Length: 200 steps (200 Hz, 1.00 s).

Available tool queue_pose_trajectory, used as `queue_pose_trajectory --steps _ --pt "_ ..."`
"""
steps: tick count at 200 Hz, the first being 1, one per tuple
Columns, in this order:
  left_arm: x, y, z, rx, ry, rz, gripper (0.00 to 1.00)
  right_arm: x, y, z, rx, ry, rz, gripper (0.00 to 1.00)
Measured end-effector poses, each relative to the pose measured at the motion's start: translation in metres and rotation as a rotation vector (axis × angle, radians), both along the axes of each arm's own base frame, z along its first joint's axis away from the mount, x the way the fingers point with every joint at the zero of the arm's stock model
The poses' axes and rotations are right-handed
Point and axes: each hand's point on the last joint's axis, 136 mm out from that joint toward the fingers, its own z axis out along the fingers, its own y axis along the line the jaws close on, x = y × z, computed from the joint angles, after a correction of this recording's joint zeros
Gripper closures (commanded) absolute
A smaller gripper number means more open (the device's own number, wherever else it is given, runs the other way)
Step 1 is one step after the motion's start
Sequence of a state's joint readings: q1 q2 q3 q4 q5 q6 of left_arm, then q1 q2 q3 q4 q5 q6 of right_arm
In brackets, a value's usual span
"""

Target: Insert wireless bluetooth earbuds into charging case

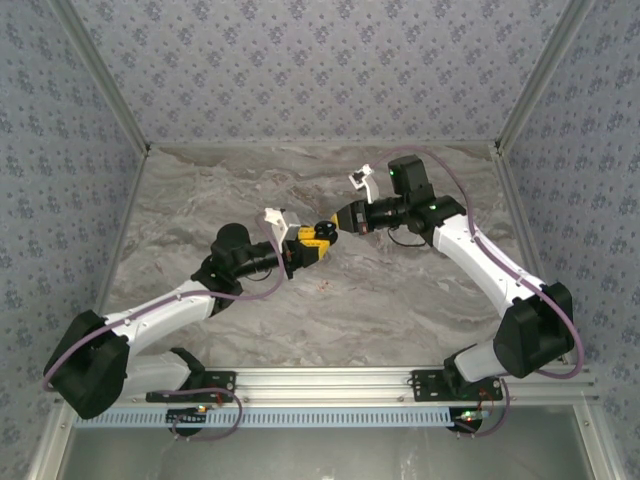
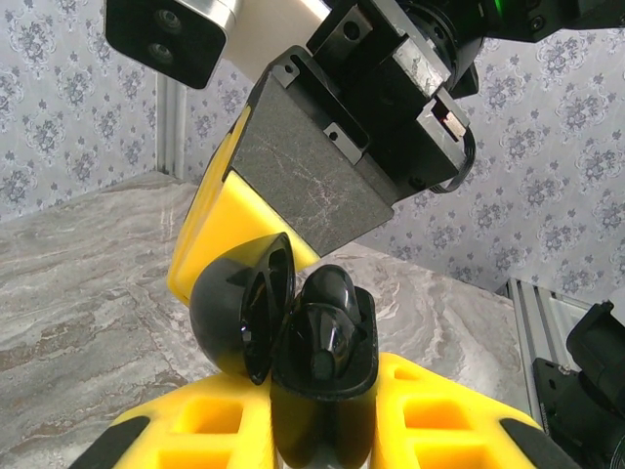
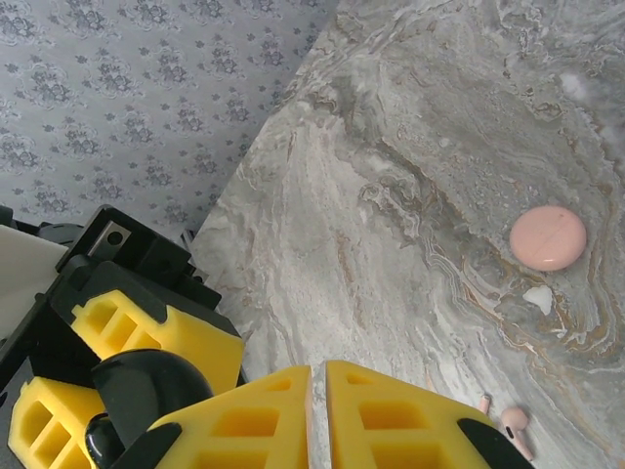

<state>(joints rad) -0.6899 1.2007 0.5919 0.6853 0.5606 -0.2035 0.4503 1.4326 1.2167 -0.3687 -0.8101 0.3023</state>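
The left end effector (image 2: 317, 430) is clamping the open black charging case (image 2: 234, 318), an earbud (image 2: 332, 308) sitting inside. The right end effector (image 3: 318, 415) is hovering nearly closed with nothing visible in it, and its wrist view is showing a pink disc (image 3: 548, 237) on the worktop (image 3: 391, 176).

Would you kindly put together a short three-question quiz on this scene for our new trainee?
1. True or false: the black case gripped by the left tool has its lid shut.
2. Where does the pink disc lie? A, on the table; B, inside the black case; C, between tool fingers.
3. Fill in: the left tool's fingers are ____ in colour.
Key: 1 false, the lid stands open; 2 A; 3 yellow.
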Motion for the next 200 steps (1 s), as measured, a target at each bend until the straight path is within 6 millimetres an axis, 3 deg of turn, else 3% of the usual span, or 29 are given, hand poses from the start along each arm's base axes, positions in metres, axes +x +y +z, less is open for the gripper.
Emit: queue_pose_trajectory --steps 107,161,200 --pt "0.009 0.001 0.0 -0.01 0.003 0.045 0.78 -0.002 -0.001 0.007 0.006 -0.026 0.001 0.86" --pt "0.017 0.0 -0.025 0.044 0.084 0.077 0.77 0.004 -0.007 0.004 -0.043 -0.056 -0.056 0.85" --pt "0.037 0.001 -0.041 0.097 0.164 0.165 0.76 0.025 -0.03 -0.018 -0.188 -0.066 -0.218 0.84"
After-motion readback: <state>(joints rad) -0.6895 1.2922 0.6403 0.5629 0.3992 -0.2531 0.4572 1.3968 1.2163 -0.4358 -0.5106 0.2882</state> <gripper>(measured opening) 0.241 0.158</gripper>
